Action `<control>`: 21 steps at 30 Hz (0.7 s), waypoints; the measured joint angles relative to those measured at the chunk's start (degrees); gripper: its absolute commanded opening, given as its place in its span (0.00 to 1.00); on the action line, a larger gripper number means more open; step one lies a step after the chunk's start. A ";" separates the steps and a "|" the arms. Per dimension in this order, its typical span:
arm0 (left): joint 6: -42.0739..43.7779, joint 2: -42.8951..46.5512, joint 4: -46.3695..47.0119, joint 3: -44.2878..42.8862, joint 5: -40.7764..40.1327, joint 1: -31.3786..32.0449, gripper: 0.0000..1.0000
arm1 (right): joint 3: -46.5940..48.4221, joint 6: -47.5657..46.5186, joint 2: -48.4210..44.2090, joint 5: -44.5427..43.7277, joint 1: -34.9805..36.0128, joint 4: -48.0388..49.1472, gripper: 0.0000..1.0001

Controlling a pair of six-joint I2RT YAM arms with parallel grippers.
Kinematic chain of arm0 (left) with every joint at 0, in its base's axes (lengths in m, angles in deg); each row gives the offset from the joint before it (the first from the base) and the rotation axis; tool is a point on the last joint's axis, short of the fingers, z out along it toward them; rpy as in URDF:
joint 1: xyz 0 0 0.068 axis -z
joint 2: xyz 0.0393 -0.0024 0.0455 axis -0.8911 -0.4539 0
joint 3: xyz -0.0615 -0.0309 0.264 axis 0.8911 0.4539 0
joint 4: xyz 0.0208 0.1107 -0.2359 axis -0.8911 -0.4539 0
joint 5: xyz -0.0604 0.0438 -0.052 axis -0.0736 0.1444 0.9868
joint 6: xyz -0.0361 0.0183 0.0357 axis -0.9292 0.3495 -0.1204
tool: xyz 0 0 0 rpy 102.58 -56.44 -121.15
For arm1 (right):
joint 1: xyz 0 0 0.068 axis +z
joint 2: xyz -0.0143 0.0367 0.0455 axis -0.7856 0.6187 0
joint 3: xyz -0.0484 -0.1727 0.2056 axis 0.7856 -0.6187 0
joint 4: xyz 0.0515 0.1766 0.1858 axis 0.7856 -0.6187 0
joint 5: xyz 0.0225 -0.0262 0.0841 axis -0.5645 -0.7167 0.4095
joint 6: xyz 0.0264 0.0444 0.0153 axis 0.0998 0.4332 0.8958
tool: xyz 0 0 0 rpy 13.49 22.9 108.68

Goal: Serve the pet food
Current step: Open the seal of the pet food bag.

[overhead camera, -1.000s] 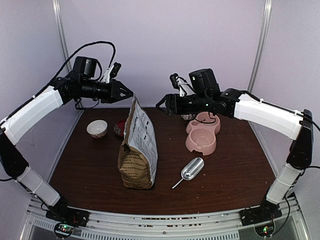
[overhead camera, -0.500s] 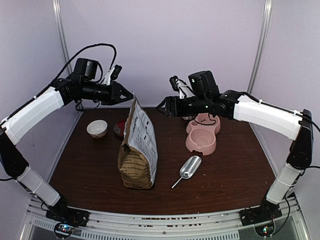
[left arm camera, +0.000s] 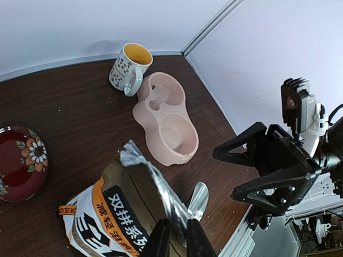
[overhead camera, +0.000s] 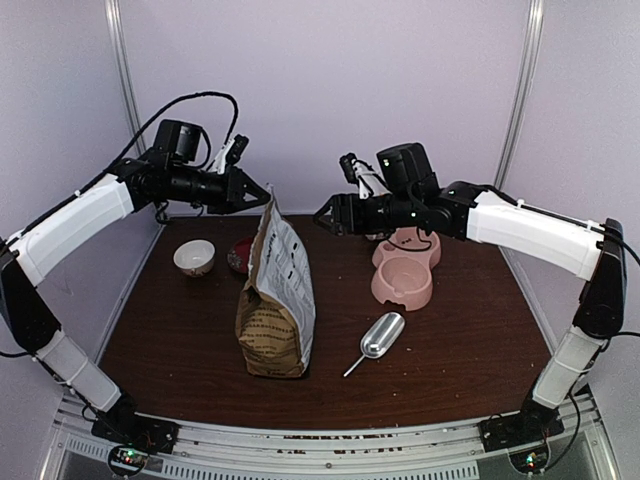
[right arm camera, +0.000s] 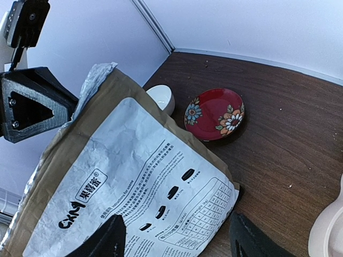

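Observation:
A tall tan paper bag [overhead camera: 280, 300] with an orange band stands upright mid-table; the pet food itself is hidden inside it. My left gripper [overhead camera: 257, 190] is at the bag's top corner. In the left wrist view its fingers [left arm camera: 161, 241] are closing around the foil-lined top edge of the bag [left arm camera: 161, 187]. My right gripper [overhead camera: 325, 214] hovers open just right of the bag's top, apart from it. In the right wrist view the bag's white printed face [right arm camera: 134, 176] lies between its spread fingertips. A pink double bowl [overhead camera: 405, 270] sits to the right.
A metal scoop [overhead camera: 383, 337] lies right of the bag, near the pink bowl. A red flowered saucer [overhead camera: 240, 255] and a small white bowl [overhead camera: 193, 257] sit behind the bag on the left. A patterned mug [left arm camera: 130, 67] stands beyond the pink bowl [left arm camera: 166, 123].
My left gripper has stayed at the bag's top corner and its jaws have narrowed around the edge. The right arm has barely moved.

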 measured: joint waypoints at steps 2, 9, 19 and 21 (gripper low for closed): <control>-0.04 -0.24 0.04 0.00 0.11 0.00 0.18 | 0.00 0.00 0.00 0.00 -0.13 0.00 0.68; 0.20 -1.81 -0.46 -1.31 0.02 0.59 0.16 | 0.00 -0.04 0.00 -0.02 -0.44 0.00 0.68; 2.67 -2.80 -5.03 -5.18 -2.43 2.10 0.00 | -0.07 -0.17 0.00 -0.04 -0.46 -0.04 0.68; 3.23 -2.97 -5.75 -5.70 -3.45 2.47 0.00 | -0.07 -0.20 0.00 -0.04 -0.46 -0.04 0.68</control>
